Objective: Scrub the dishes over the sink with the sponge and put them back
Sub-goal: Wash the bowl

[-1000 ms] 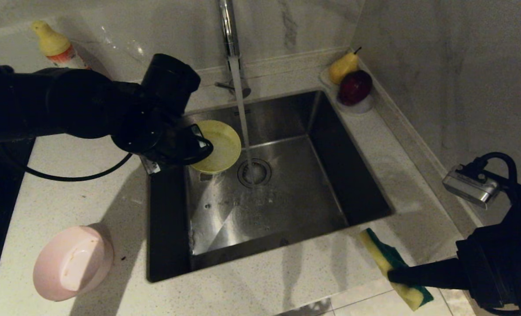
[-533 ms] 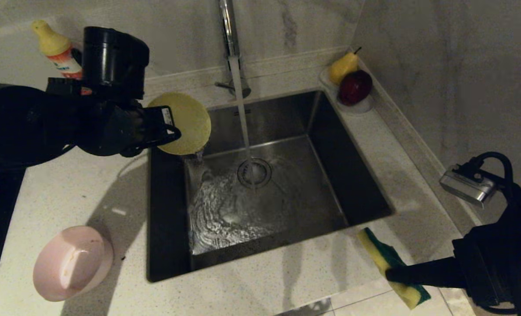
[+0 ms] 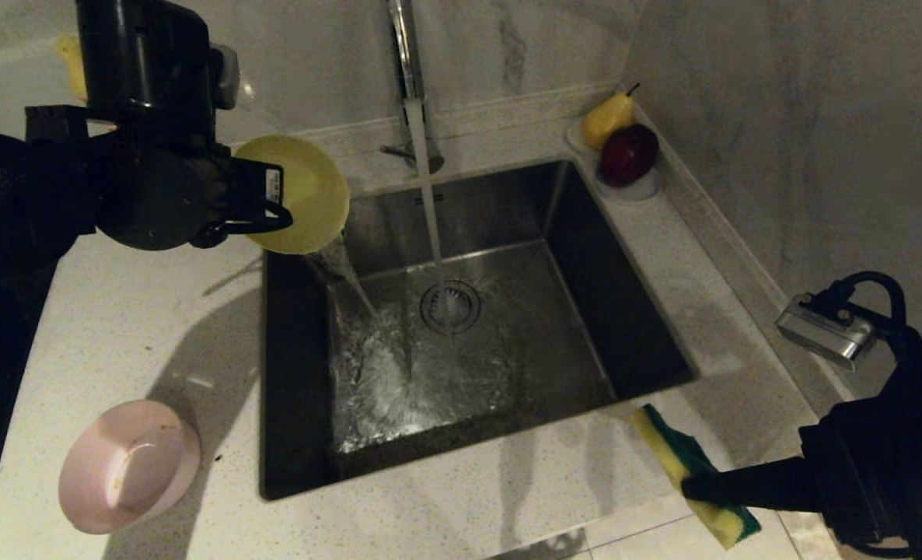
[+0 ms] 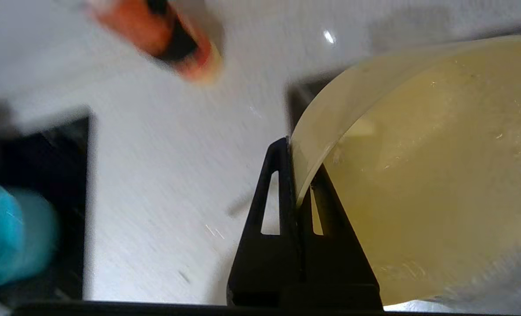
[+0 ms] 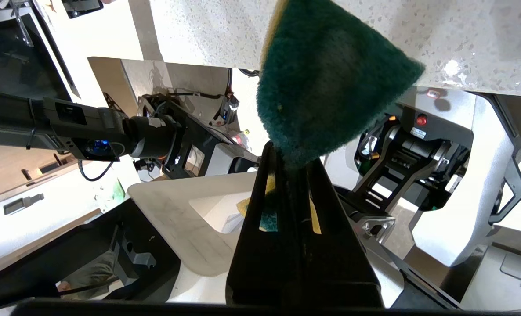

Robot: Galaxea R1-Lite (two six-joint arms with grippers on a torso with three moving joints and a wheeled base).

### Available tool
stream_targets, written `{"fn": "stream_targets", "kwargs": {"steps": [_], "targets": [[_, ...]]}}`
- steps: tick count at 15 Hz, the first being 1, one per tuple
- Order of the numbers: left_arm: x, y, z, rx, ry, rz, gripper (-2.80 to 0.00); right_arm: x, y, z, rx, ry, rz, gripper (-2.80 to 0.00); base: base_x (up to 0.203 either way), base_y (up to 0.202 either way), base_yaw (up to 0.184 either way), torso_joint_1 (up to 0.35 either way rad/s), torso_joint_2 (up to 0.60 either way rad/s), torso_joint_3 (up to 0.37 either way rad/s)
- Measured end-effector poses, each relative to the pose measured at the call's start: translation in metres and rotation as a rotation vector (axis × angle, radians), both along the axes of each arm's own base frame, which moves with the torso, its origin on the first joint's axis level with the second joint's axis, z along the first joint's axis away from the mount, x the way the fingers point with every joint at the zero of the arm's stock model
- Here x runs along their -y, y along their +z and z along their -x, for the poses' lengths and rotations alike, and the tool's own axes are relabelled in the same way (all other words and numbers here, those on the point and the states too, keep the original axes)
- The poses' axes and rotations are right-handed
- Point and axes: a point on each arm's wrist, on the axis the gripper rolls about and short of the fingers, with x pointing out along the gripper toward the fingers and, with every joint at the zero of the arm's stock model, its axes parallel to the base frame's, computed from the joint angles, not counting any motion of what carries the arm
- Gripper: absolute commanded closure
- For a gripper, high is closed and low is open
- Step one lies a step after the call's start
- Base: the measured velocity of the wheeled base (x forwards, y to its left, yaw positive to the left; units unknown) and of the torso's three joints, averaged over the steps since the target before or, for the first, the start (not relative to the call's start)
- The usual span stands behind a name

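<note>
Yellow bowl point(image 3: 305, 190) pinched by left hand point(image 3: 278, 206); label unreadable.

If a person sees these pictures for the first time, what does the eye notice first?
First, the yellow bowl, tipped at the sink's back left corner in the left end effector, spilling water into the basin. Next, the tap's stream running to the drain. Near the front right corner, the right end effector grips the sponge.
</note>
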Motion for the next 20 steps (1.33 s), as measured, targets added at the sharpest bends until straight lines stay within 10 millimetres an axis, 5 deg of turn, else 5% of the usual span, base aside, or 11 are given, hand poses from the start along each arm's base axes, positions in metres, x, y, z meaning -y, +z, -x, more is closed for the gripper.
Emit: {"fn": "stream_targets", "kwargs": {"steps": [7, 20], "targets": [[0.003, -0.004, -0.01, -0.015, 0.028, -0.206, 0.0, -0.001, -0.002, -0.002, -0.007, -0.003, 0.004, 0.0, 0.0, 0.0, 0.0, 0.0, 0.0, 0.0], [0.0, -0.022, -0.009, 0.01, -0.002, -0.103, 0.0, -0.003, 0.001, -0.002, -0.01, 0.018, -0.014, 0.0, 0.0, 0.0, 0.0, 0.0, 0.0, 0.0]]}}
